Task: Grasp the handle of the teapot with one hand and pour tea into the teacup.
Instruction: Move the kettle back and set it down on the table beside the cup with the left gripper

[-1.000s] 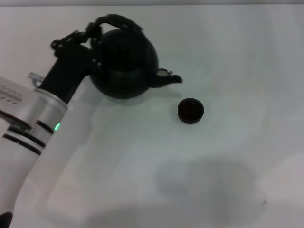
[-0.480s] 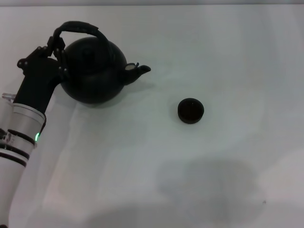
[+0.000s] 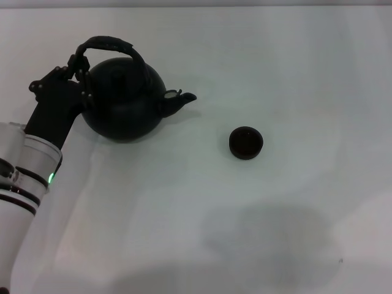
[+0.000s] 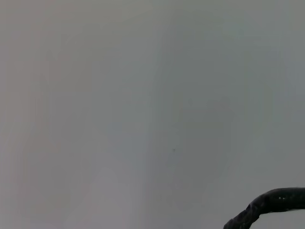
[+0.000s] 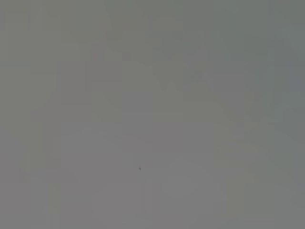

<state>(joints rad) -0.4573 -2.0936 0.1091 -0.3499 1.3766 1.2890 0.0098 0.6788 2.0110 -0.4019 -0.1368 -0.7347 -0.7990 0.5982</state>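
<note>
Left gripper [image 3: 78, 64] clamped on teapot [image 3: 122, 101] handle [image 3: 110, 44], spout toward teacup [image 3: 245, 143] well apart on table [image 3: 294, 73]

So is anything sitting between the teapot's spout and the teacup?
Nothing visible. The table between the teapot and the teacup is bare. The left pincer is at the handle, on the side away from the cup.

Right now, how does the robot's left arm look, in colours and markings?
The left arm is a white-silver tube with black ring stripes and a small green light. It narrows into a matte black wrist, ending in the black, linkage-style left gripper. No cables show.
</note>
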